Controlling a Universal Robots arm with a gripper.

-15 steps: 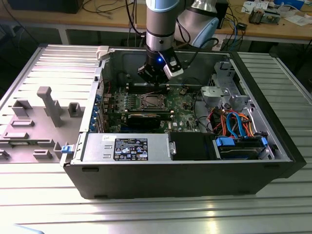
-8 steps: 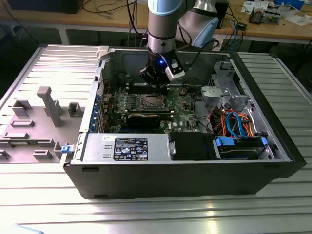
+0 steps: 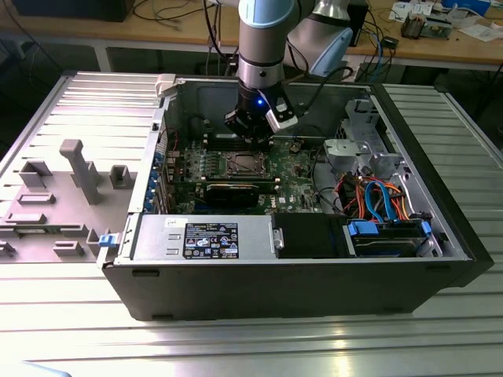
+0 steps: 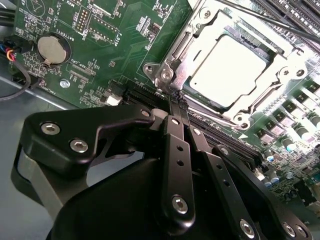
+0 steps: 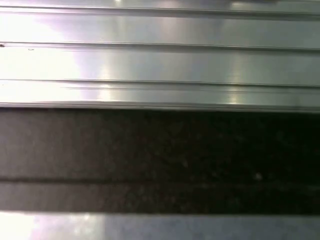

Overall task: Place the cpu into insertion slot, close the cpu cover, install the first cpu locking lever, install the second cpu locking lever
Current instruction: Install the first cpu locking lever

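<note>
We saw the silvery-grey square cpu [image 4: 225, 67] seated in the metal-rimmed insertion slot [image 4: 265, 107], under the dull-metal windowed cpu cover [image 4: 172, 62], lying just beyond the black end effector [image 4: 178, 104], whose fingertips were pressed together, gripping nothing, near the cover's corner.

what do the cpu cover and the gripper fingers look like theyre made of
The cpu cover looks like bare stamped metal with a dull silver sheen that catches highlights. The gripper fingers look like black-coated or anodised metal, matte, with silver screw heads; hard plastic can't be ruled out.
</note>
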